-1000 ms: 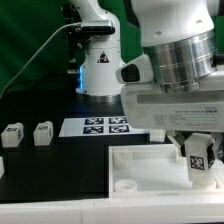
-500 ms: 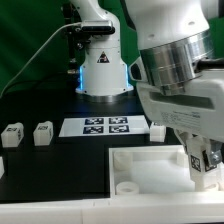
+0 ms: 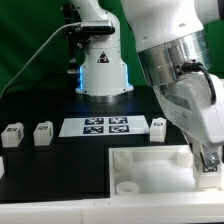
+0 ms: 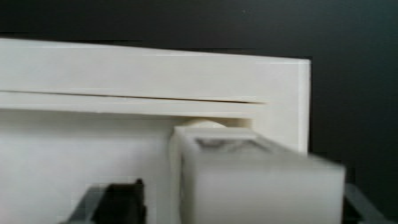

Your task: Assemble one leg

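My gripper point(image 3: 208, 160) is opening and letting go of a small white leg point(image 4: 258, 185) at the near right corner of the large white tray point(image 3: 140, 168). In the wrist view the leg's end sits right at the tray's round corner socket point(image 4: 208, 126); I cannot tell whether it is seated. In the exterior view the hand hides most of this leg, and its tag shows only in part. Three more legs stand on the black table: two at the exterior view's left point(image 3: 12, 135) point(image 3: 43, 132) and one by the marker board's right end point(image 3: 158, 126).
The marker board point(image 3: 105, 126) lies flat behind the tray. The arm's base point(image 3: 100, 65) stands at the back with cables beside it. The tray's near left corner socket point(image 3: 127, 186) is open.
The hand has turned about its wrist and shifted slightly toward the exterior view's right. The corner leg's tag, which faced the camera before, now shows only in part.
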Robot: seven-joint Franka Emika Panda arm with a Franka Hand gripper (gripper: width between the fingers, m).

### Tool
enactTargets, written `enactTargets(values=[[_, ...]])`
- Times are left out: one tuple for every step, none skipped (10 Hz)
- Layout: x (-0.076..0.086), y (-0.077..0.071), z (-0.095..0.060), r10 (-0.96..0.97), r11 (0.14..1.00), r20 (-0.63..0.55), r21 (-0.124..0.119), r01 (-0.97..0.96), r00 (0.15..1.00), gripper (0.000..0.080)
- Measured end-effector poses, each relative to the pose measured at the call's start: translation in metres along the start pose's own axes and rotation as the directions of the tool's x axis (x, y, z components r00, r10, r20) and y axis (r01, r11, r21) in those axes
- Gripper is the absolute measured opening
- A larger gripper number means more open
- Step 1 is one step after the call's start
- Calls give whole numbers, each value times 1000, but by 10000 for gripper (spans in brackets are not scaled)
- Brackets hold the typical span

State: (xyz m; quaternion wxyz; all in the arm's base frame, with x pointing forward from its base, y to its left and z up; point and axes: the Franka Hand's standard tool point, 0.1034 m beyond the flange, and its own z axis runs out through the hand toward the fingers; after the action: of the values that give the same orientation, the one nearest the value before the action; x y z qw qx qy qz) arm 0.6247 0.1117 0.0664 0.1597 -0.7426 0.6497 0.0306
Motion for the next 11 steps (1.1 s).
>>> enactTargets(values=[[-4,3,2,-64,998,1,-17,64,998,618],[-16,4,3,-184,982,-10,-38,183,983,618],[-30,6,4,-381,922,-18,-82,379,924,644],[-40,8,6,-512,855,-16,-109,508,859,644],[-38,8,6,-603,793,-3,-109,599,798,648],[-35,8,6,-689,720,9,-110,685,725,649],[-36,8,6,-748,658,19,-108,745,664,649],[-34,8,6,-790,607,25,-107,787,612,649],[-29,2,2,-860,502,38,-112,857,509,649],[-28,-2,1,-910,406,39,-113,907,413,649],[-27,4,4,-956,279,58,-111,954,287,649]])
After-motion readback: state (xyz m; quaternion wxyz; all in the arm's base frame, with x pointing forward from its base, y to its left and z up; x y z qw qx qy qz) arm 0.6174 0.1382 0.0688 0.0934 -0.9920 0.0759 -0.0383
